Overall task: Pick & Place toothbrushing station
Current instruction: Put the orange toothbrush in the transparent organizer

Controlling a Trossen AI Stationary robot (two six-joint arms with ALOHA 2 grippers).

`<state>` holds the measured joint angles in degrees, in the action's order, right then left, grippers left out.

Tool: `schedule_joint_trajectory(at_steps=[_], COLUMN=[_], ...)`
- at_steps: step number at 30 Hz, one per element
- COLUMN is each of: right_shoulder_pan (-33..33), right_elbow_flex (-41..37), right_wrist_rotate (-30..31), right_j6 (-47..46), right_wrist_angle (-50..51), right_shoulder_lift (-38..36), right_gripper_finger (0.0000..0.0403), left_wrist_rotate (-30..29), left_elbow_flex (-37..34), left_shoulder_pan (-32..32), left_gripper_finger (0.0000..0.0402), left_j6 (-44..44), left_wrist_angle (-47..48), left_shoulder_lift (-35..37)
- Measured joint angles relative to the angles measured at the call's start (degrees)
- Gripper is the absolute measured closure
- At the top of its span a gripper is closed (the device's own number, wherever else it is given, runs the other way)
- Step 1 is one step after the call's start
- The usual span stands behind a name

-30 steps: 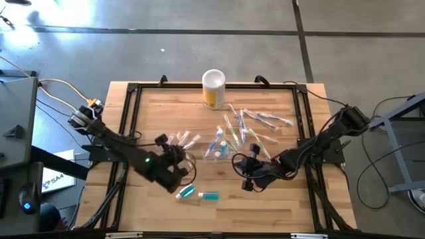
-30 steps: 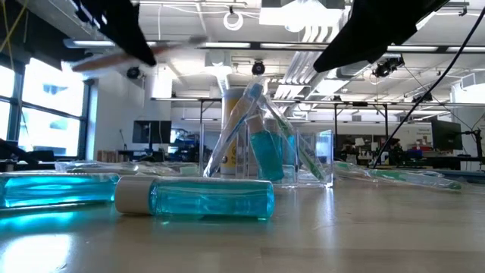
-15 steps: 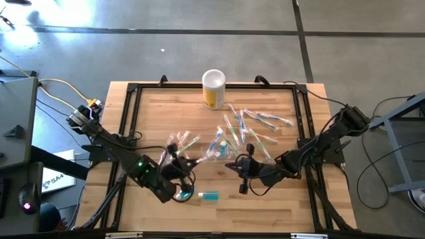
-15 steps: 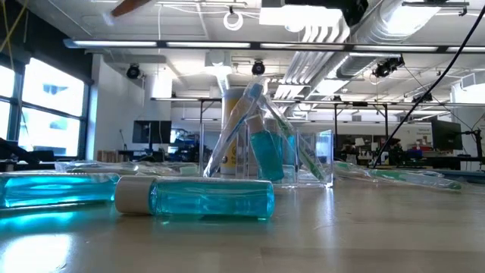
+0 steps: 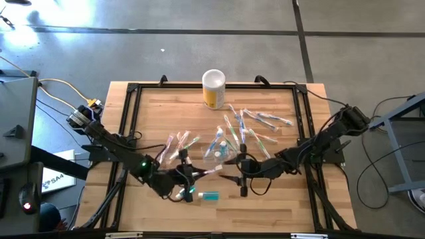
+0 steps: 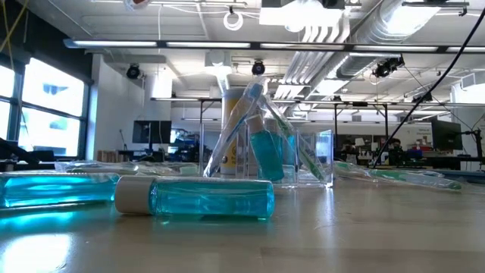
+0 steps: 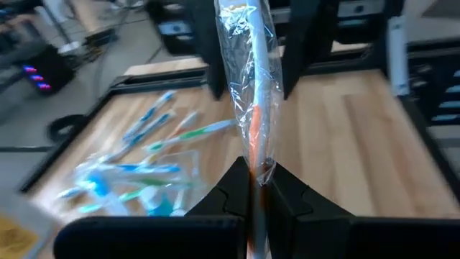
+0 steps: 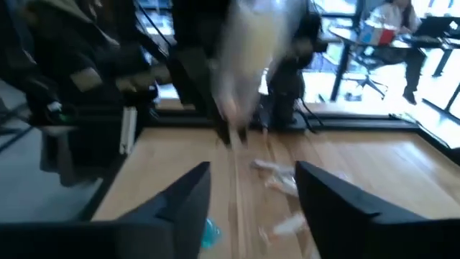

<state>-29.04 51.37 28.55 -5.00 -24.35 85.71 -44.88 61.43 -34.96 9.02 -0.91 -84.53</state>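
My left gripper (image 5: pixel 192 176) is shut on a plastic-wrapped toothbrush with an orange handle (image 7: pixel 249 86), held up over the table's near middle. The toothbrush (image 5: pixel 209 171) points toward my right gripper (image 5: pixel 234 180), which is open and empty just beyond its free end. In the right wrist view the wrapped toothbrush (image 8: pixel 244 50) shows blurred ahead of the open fingers (image 8: pixel 180 205). Two teal tubes (image 6: pixel 197 199) (image 5: pixel 209 196) lie on the table near the front. More wrapped toothbrushes lie in heaps (image 5: pixel 249 126) (image 5: pixel 179 141). My left gripper pinches the wrapped toothbrush's handle (image 7: pixel 256 162) between its two fingers, over the crinkly wrap. The toothbrush runs on straight ahead from the fingers, along them, toward the table's right. It is lifted clear of the table.
A clear holder (image 5: pixel 216 151) with toothbrushes and a teal tube stands mid-table, also in the low view (image 6: pixel 261 148). A yellow canister with a white lid (image 5: pixel 213 88) stands at the far edge. A black frame (image 5: pixel 126 126) rims the wooden table.
My left gripper has gone up and toward the table's right and near edge with the wrapped toothbrush, which now points at my right gripper. My right gripper has risen too and moved a little toward the table's left. Both arms have left the low view.
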Motion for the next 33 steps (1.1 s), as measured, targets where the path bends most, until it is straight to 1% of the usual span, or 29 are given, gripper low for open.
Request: schedule_joint_trajectory(at_steps=[3, 6, 9, 12, 15, 20, 27, 30, 33], right_shoulder_pan=[1.0, 1.9, 2.6, 3.1, 3.2, 3.2, 3.2, 3.2, 3.3], right_elbow_flex=[0.0, 0.0, 0.0, 0.0, 0.0, 0.0, 0.0, 0.0, 0.0], right_wrist_rotate=[-1.7, -2.1, -2.1, -2.1, -2.1, -2.1, -2.2, -2.1, -2.3], right_j6=[0.6, 0.6, 0.6, 0.5, 0.5, 0.5, 0.6, 0.8, 1.6], right_wrist_angle=[-2.1, -2.5, -2.5, -2.4, -1.6, 0.8, 1.1, 1.1, 1.0], right_shoulder_lift=[0.0, 0.0, 0.0, 0.0, 0.0, 0.0, 0.0, 0.0, 0.0], right_gripper_finger=[0.017, 0.015, 0.0143, 0.0147, 0.0165, 0.0207, 0.026, 0.0293, 0.0334], left_wrist_rotate=[3.8, 7.6, 10.1, 11.4, 11.3, 10.3, 11.0, 11.0, 11.0], left_elbow_flex=[-1.6, -2.7, -3.6, -3.5, -3.5, -3.5, -3.5, -3.5, -3.5], left_shoulder_pan=[2.2, 4.5, 6.2, 7.9, 8.1, 7.9, 8.0, 8.0, 8.0], left_gripper_finger=[0.0392, 0.0392, 0.0392, 0.0392, 0.0392, 0.0392, 0.0391, 0.0391, 0.0391], left_j6=[-0.7, -1.2, -1.6, -1.7, -2.1, -4.0, -4.3, -4.3, -4.3], left_wrist_angle=[-3.8, -7.9, -9.2, -10.5, -9.9, -10.9, -12.0, -12.0, -12.2], left_shoulder_lift=[0.0, -1.0, -2.6, -3.8, -4.3, -4.2, -4.2, -4.2, -4.2])
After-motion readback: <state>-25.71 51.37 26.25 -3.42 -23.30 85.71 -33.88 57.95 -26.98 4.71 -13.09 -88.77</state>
